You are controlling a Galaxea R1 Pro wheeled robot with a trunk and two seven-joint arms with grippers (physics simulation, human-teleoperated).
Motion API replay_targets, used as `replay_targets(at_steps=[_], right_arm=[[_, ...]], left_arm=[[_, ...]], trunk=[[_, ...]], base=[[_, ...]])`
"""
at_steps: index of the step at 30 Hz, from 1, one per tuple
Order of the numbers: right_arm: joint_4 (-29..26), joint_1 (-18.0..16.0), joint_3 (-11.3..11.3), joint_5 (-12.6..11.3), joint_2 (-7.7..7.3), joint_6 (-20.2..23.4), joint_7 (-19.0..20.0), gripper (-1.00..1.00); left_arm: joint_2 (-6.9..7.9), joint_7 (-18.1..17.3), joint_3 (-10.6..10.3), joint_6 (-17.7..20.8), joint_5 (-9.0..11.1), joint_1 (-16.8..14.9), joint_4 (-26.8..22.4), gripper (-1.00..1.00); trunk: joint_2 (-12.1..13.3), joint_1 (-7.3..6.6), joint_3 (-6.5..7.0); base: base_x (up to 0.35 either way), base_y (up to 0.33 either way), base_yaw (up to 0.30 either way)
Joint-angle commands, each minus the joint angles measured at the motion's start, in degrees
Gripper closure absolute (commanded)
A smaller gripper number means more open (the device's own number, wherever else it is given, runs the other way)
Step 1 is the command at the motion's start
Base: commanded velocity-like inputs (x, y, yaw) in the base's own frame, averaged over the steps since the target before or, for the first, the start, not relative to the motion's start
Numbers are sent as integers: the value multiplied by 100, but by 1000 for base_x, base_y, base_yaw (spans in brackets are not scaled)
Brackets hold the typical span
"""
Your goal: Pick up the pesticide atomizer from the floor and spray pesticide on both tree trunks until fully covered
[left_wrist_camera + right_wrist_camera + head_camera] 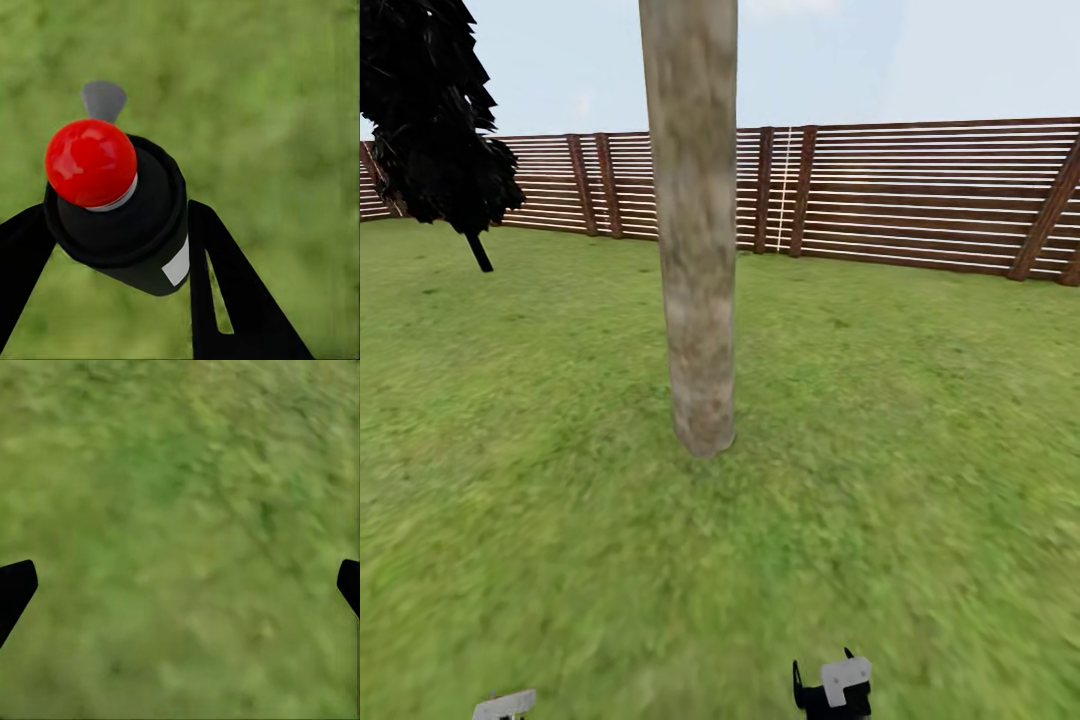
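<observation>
Clamped between the left gripper [120,247] fingers, the black red-capped atomizer [112,210] faces grass while the right gripper [180,585] gapes empty, so spraying now probably misses the trunk [695,250] at 12 o'clock.

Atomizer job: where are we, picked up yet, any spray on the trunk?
Pickup looks done: the left gripper is shut on the atomizer, red cap up, over grass. The right gripper is open. The tree trunk stands just ahead with no white specks visible, so spraying both trees is left.
</observation>
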Motion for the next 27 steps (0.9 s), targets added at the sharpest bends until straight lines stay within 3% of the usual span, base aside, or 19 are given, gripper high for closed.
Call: replay_targets(at_steps=[1, 2, 3, 4, 5, 6, 9, 13, 14, 16, 19, 22, 23, 27], right_arm=[[-40, 0, 7, 26, -29, 0, 7, -100], [-255, -1, 15, 278, -70, 0, 49, -100], [-558, 0, 33, 769, -103, 7, 329, -100], [-961, -2, 33, 1404, -126, 268, 1043, -100], [-1383, -27, 30, 1862, -133, 1071, 2108, -100], [-2075, -198, 33, 2040, -125, 2051, 3587, -100], [-2919, -397, 42, 2084, -95, 2395, 5190, -100], [-3696, -530, 45, 2092, -75, 2457, 7062, -100], [-3833, -543, 45, 2086, -66, 2459, 7385, -100], [-3951, -551, 51, 2069, -10, 2461, 7677, -100], [-3967, -554, 54, 2060, 52, 2461, 7773, -100], [-3967, -554, 57, 2057, 84, 2461, 7781, -100], [-3967, -556, 62, 2060, 157, 2461, 7781, 100], [-3972, -554, 63, 2061, 213, 2461, 7789, 100]], left_arm=[[129, -471, 13, 8, -228, -17, 0, 100], [281, -1160, 14, 18, -643, -25, -1, 100], [374, -1682, 14, 19, -1043, -91, -8, 100], [440, -2338, 14, 33, -1619, -313, -13, 100], [472, -3174, 14, 78, -2364, -630, -11, 100], [484, -4002, 14, 125, -3106, -1126, -5, 100], [516, -5031, 14, 336, -4031, -1636, -2, 100], [538, -6375, 14, 462, -5058, -1869, -10, 100], [542, -6635, 14, 477, -5246, -1924, -10, 100], [547, -6865, 14, 506, -5416, -2052, -10, 100], [548, -6939, 33, 634, -5460, -2138, -10, 100], [534, -6861, 65, 1035, -5434, -2359, -18, 100], [502, -6829, 59, 1066, -5433, -2440, -19, 100], [475, -6824, 50, 1074, -5437, -2433, -306, 100]], trunk=[[0, 0, 0], [0, 0, 0], [0, 0, 0], [0, 0, 0], [0, 0, 0], [0, 0, 0], [0, 0, 0], [0, 0, 0], [0, 0, 0], [0, 0, 0], [0, 0, 0], [0, 0, 0], [0, 0, 0], [0, 0, 0]], base=[[292, -149, 0], [292, -149, 0], [292, -149, 0], [292, -149, 0], [292, -149, 0], [292, -149, 0], [292, -140, 0], [261, -96, 0], [150, -24, 0], [71, -11, 0], [11, -2, 0], [1, 0, 0], [0, 0, 0], [0, 0, 0]])
